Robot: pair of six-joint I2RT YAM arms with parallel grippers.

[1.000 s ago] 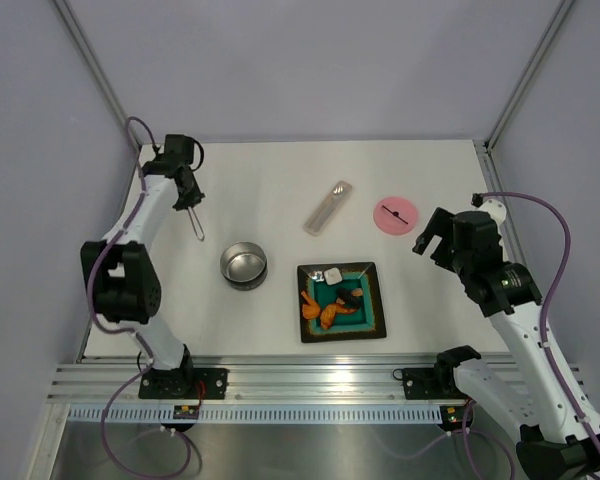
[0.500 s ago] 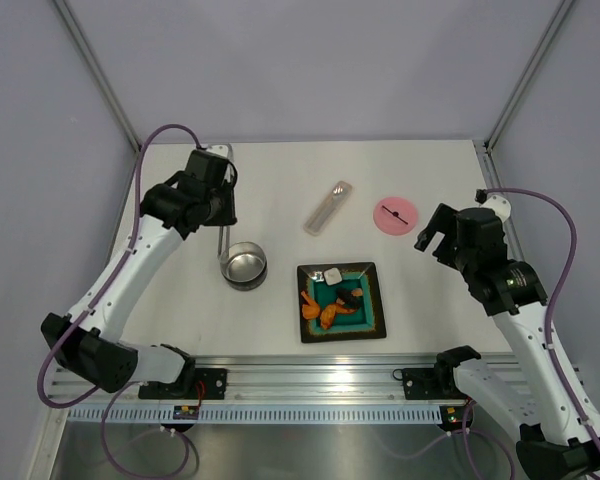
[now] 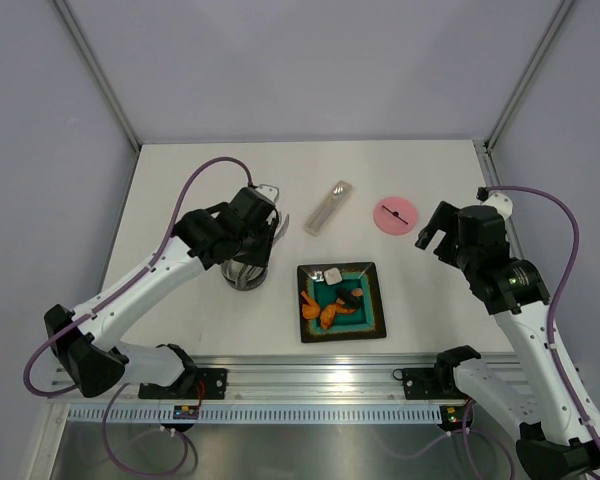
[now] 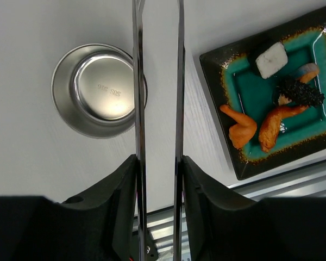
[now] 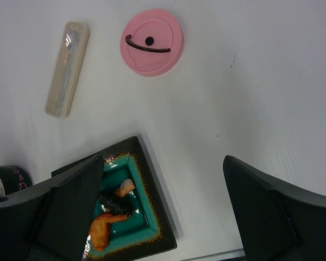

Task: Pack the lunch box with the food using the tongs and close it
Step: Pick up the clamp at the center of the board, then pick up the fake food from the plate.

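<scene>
Steel tongs [image 4: 139, 81] are pinched between the fingers of the left gripper [image 4: 158, 160]. Each finger presses on the outside of one thin arm, and the two arms run on with a narrow gap between them. A second ago this gripper [image 3: 255, 235] hung over the far left rear of the white table [image 3: 430, 160]. Half a second ago it stood just behind the lunch box. Now it is over the tin's right edge, between the tin and the plate. The right gripper [image 3: 432, 235] has hardly shifted, and its fingers are spread wide over the table with nothing between them [image 5: 163, 159].

The lunch box [image 4: 98, 89], a small round steel tin [image 3: 242, 272], stands open just left of the plate. Its stamped floor shows bare, and one tong arm crosses above its right rim.

The square teal plate [image 4: 213, 81] with its dark rim [image 3: 375, 300] holds all the food: a white square piece [image 4: 271, 58] at the back, a dark piece [image 4: 299, 92] beside it and two orange chunks [image 4: 242, 128] nearer the front.

The pink lid [image 5: 152, 49], black handle up, lies flat behind the plate and to the right, well apart from the tin [image 3: 394, 215].

A pale flat case [image 5: 68, 68] with a silvery utensil in it lies between lid and tin [image 3: 327, 207].
</scene>
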